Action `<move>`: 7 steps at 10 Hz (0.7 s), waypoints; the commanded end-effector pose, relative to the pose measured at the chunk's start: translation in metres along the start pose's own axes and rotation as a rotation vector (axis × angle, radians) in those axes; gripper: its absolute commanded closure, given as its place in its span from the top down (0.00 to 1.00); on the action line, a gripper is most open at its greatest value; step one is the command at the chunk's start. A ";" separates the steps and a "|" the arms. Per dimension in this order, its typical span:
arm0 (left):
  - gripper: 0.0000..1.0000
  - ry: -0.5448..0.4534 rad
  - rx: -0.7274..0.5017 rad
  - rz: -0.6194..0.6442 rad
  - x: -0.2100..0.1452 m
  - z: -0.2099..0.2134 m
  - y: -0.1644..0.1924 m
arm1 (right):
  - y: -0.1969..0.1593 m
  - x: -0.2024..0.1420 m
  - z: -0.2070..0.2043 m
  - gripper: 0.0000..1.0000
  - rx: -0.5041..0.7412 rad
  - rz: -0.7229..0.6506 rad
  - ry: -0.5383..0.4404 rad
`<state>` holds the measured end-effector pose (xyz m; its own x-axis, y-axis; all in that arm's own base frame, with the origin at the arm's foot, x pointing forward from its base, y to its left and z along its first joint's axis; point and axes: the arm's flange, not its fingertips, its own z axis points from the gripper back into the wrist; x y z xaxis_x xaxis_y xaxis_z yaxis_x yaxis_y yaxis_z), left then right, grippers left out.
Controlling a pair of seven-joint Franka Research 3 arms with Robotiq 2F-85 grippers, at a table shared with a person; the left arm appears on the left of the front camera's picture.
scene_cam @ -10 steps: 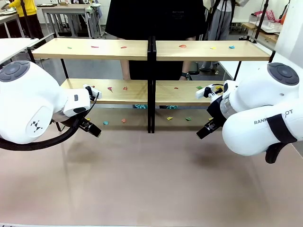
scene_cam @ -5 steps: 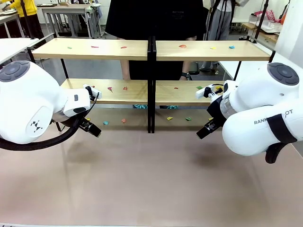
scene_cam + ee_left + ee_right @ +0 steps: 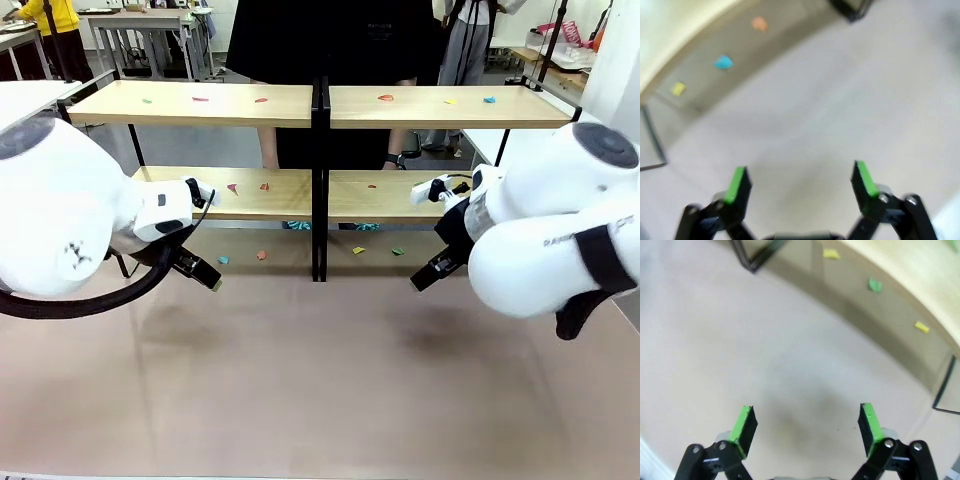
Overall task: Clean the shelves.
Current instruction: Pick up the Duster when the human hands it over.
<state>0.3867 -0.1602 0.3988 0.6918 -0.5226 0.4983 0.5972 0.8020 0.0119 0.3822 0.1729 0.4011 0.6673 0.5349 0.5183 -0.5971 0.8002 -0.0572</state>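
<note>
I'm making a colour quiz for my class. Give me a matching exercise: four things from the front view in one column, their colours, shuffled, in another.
1 shelves' frame
2 leftmost scrap on the top tier
3 rightmost scrap on the top tier
4 scrap just left of it

a blue
b black
c yellow
d green

Pairs: 1-b, 2-d, 3-a, 4-c

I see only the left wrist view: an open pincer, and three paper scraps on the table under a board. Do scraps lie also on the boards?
Observer: Yes. Both tiers of the shelves hold small coloured scraps, for example a red scrap on the top right board.
Operator: Is the right pincer open too?
Observer: Yes, the right pincer is open and empty over the table.
Operator: Is somebody near?
Observer: A person in black stands just behind the shelves.
</note>
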 end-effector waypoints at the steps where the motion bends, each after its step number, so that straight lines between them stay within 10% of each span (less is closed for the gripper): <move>1: 1.00 -0.098 -0.114 -0.021 -0.034 0.100 0.022 | -0.020 -0.022 0.096 1.00 0.052 -0.031 -0.068; 7: 1.00 -0.587 -0.071 -0.223 -0.129 0.265 0.054 | -0.064 -0.075 0.280 1.00 0.060 0.112 -0.265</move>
<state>0.2571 0.0146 0.6216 0.2887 -0.4625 0.8383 0.7398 0.6635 0.1112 0.2512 0.0284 0.6032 0.4729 0.5284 0.7051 -0.6935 0.7169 -0.0721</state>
